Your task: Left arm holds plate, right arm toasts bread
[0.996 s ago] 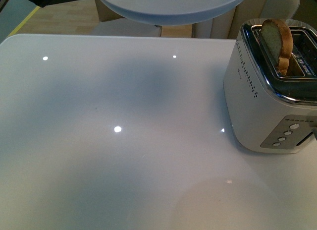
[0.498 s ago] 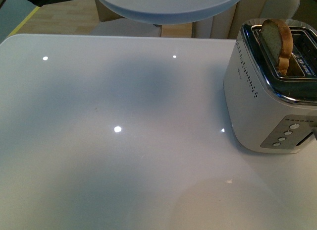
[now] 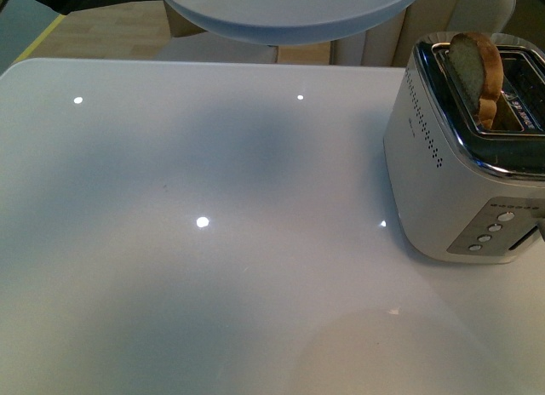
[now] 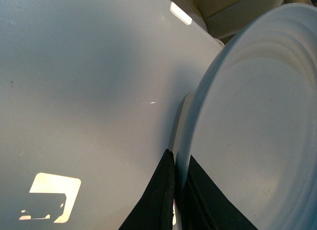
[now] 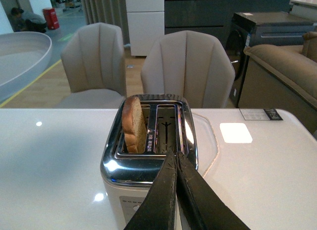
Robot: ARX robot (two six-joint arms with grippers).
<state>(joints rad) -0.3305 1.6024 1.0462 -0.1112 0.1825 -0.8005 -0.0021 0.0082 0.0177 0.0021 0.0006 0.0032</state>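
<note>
The pale blue-white plate point(image 3: 289, 12) hangs in the air above the table's far edge, level, seen from above. In the left wrist view my left gripper point(image 4: 176, 163) is shut on the plate point(image 4: 247, 126) at its rim, one black finger on each side. The bread point(image 3: 475, 71) stands upright in the left slot of a white and chrome toaster point(image 3: 443, 182) at the right, its rounded top sticking out. In the right wrist view my right gripper point(image 5: 176, 155) is shut and empty, just in front of and above the toaster point(image 5: 148, 165), beside the bread point(image 5: 133, 123).
The glossy white table point(image 3: 213, 242) carries only the toaster, near its right edge. Beige chairs point(image 5: 185, 66) stand behind the table. A sofa point(image 5: 285, 71) is off to one side in the right wrist view.
The plate has shifted very slightly to the left at the top of the front view. The toaster and the bread have not moved.
</note>
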